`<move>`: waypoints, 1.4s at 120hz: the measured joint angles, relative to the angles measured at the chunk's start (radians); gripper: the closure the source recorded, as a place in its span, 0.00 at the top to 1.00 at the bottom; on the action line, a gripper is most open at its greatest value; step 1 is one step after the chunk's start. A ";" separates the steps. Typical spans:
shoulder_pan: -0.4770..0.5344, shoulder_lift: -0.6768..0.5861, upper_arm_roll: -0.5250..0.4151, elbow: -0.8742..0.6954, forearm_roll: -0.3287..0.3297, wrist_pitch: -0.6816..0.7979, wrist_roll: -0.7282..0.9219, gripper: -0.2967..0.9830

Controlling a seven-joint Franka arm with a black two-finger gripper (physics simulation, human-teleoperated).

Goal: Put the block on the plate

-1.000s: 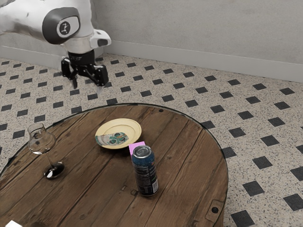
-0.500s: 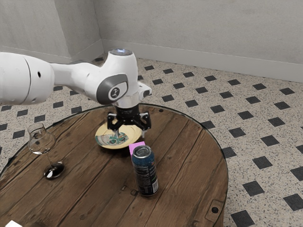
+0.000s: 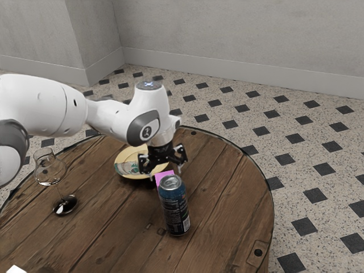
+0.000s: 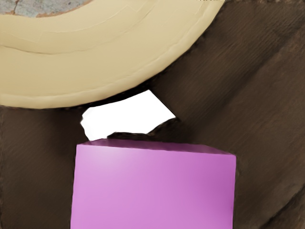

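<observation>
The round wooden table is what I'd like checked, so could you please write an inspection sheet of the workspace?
Surface: dark wooden planks on the table.
Job's things: pink block beside the plate, not on it.
Clutter: upright can; stemmed glass; unidentified white patch between block and plate.
Grippers: gripper open, above the block.
Cables: nothing seen.
Surroundings: floor with dark squares; grey walls.
</observation>
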 joint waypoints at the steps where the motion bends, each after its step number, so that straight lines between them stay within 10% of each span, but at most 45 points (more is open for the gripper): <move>1: 0.001 0.001 0.000 0.000 0.000 0.001 -0.002 0.77; 76: 0.004 0.084 0.000 0.001 -0.027 0.088 -0.083 0.77; 144: 0.000 -0.079 0.020 0.009 -0.011 0.047 -0.116 0.44; 168: 0.190 -0.089 -0.021 0.032 0.064 -0.003 -0.097 0.41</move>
